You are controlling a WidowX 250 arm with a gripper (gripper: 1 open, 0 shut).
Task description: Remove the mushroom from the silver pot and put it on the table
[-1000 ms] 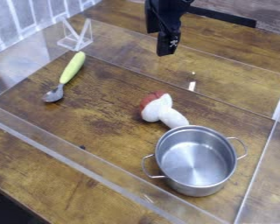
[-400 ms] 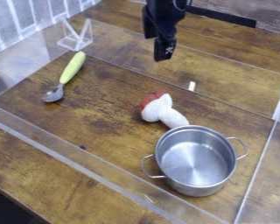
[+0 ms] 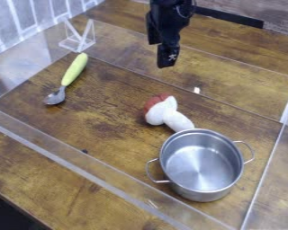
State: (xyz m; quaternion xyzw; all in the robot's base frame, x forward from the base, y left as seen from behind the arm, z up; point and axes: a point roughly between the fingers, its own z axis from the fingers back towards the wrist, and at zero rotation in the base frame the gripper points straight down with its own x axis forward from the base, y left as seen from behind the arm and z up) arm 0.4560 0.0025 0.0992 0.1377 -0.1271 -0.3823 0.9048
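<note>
The mushroom (image 3: 162,110) lies on its side on the table (image 3: 104,121), its reddish-brown cap pointing up-left and its white stem toward the silver pot (image 3: 202,166). It rests just outside the pot's rim, to the upper left. The pot stands upright, and its pale interior holds nothing. My black gripper (image 3: 167,61) hangs in the air above and behind the mushroom, pointing steeply down, well apart from it. Its fingers look open and nothing is between them.
A spoon (image 3: 67,76) with a yellow-green handle lies at the left. Clear acrylic walls (image 3: 62,153) run along the table's edges, and a small clear stand (image 3: 76,36) sits at the back left corner.
</note>
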